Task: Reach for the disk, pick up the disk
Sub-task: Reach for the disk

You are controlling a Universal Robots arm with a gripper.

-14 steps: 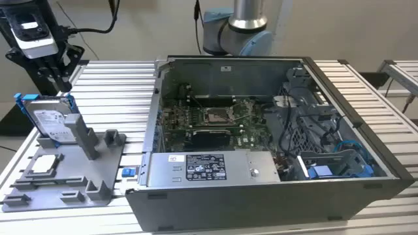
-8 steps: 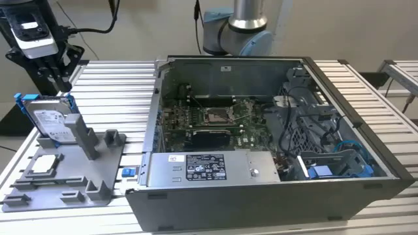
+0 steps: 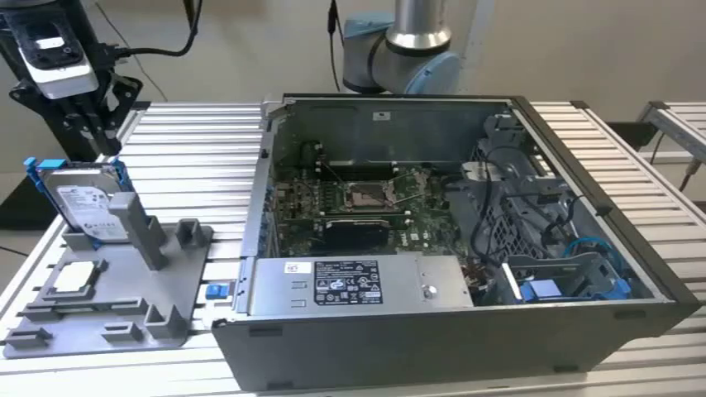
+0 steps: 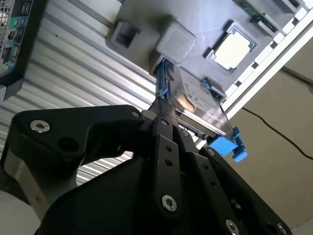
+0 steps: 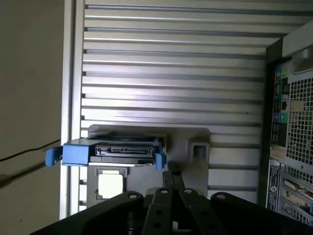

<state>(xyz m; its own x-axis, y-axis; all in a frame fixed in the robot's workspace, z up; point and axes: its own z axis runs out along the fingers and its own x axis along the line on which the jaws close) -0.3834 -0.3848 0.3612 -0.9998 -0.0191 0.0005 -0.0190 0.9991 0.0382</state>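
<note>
The disk (image 3: 86,203) is a silver-grey hard drive with a white label in a bright blue carrier. It stands on edge in a slot of the grey holder (image 3: 121,298) at the exterior view's left. My gripper (image 3: 99,141) hangs just above and behind its top edge, apart from it, fingers together with nothing between them. In both wrist views the black fingers point toward the disk (image 4: 195,98) (image 5: 117,151). The gripper (image 4: 162,110) (image 5: 173,178) sits off one blue end of the carrier rather than over its middle.
An open computer case (image 3: 441,347) takes up the middle of the slatted metal table (image 3: 188,124), close beside the holder. A long grey metal box (image 3: 353,285) sits along its front. A small square silver chip (image 3: 75,277) (image 4: 232,49) lies on the holder below the disk.
</note>
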